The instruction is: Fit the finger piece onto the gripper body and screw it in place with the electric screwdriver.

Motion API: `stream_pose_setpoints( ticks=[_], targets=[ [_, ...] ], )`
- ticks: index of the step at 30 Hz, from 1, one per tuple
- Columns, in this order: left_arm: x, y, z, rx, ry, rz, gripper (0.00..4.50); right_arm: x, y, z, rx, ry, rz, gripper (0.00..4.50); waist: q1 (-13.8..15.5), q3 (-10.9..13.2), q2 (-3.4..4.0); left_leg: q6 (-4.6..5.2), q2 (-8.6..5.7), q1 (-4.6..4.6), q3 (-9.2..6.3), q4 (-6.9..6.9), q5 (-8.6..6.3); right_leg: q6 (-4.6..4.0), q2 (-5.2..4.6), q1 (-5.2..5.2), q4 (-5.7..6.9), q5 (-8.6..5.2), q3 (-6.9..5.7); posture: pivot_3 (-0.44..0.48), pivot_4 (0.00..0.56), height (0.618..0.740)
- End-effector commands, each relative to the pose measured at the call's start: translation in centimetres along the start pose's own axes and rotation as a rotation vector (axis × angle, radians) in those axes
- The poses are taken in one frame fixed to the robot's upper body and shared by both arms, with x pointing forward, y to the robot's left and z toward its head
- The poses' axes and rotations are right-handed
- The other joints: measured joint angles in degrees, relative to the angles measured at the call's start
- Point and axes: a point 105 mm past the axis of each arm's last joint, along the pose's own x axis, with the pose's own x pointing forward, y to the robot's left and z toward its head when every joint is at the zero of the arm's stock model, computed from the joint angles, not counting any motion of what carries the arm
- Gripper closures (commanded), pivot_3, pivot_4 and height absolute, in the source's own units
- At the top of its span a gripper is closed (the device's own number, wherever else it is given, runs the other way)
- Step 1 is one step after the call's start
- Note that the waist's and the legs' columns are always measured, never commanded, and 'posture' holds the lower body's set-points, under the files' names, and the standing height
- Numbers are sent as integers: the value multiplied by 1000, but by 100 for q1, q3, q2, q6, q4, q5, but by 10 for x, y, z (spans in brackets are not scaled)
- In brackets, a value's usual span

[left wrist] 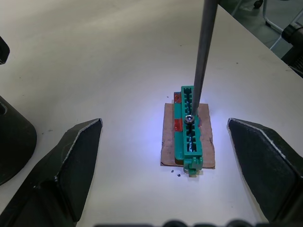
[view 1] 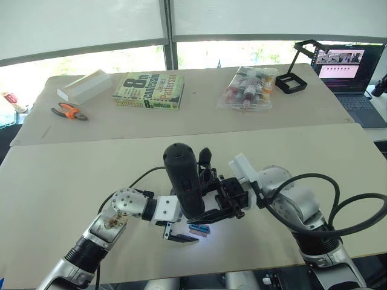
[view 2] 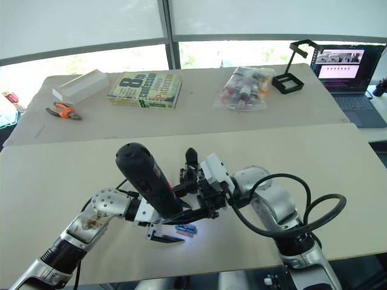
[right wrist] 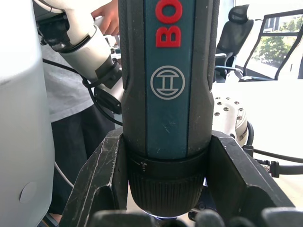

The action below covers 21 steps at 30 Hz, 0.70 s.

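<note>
Left claw point(view 1: 175, 232) hovers wide open and empty over the worktop point(view 1: 60, 175), jaws either side of one small green screw block point(left wrist: 188, 125) on its brown pad, probably to frame it. Right claw point(right wrist: 165, 189) is clamped around one electric screwdriver point(view 1: 183, 179), held upright so the bit point(left wrist: 203, 52) lands on a screw in the block; likely driving that screw. Behind the driver, one gripper body point(view 1: 204, 162) pokes up. Finger piece: can't spot it loose.

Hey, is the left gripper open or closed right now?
Open: the left gripper's fingers stand wide apart, nothing between them but the green block and the screwdriver's bit.
</note>
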Motion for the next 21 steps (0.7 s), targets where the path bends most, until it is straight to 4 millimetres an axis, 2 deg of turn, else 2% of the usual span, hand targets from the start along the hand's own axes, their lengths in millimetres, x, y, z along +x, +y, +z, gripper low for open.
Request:
stream_pose_setpoints(
  ticks=[1, 21],
  targets=[
    [0, 2, 5, 17, -11, 2, 0, 3, 1, 13, -70, -25, 19, 2607, 0, 0, 0, 0, 0, 0, 0, 0, 0, 0, 0, 0, 0, 0, 0, 0, 150, 740],
    [0, 3, 7, 17, -14, 4, 0, 2, -2, 12, -77, -17, 14, 2607, 0, 0, 0, 0, 0, 0, 0, 1, 0, 0, 0, 0, 0, 0, 0, 0, 150, 740]
  ],
)
